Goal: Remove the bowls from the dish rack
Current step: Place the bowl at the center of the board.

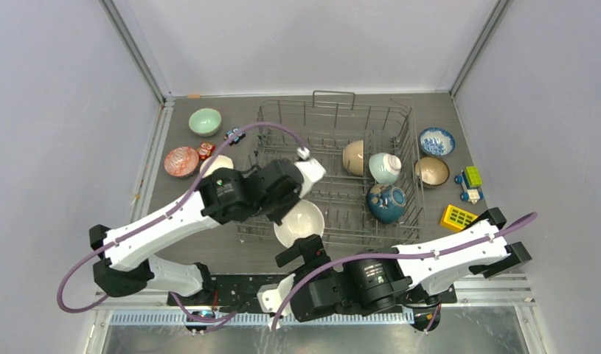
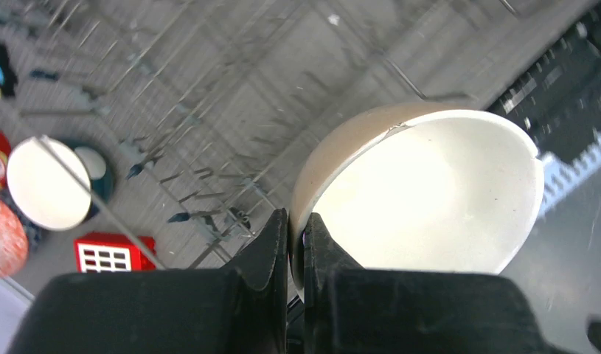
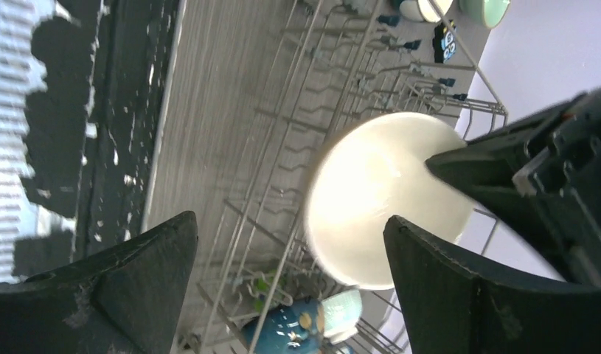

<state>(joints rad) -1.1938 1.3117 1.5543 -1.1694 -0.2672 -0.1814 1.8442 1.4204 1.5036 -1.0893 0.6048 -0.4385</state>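
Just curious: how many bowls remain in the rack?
3 at its right end: tan bowl, white-teal bowl, dark blue bowl. Left hand holds a cream bowl; arms may hide others.

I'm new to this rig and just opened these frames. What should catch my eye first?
First, the cream-white bowl, pinched by its rim in the left gripper over the near edge of the dish rack, with the right gripper gaping open on its near side. Next, three bowls in the rack's right half: a tan bowl, a white-teal bowl and a dark blue bowl.
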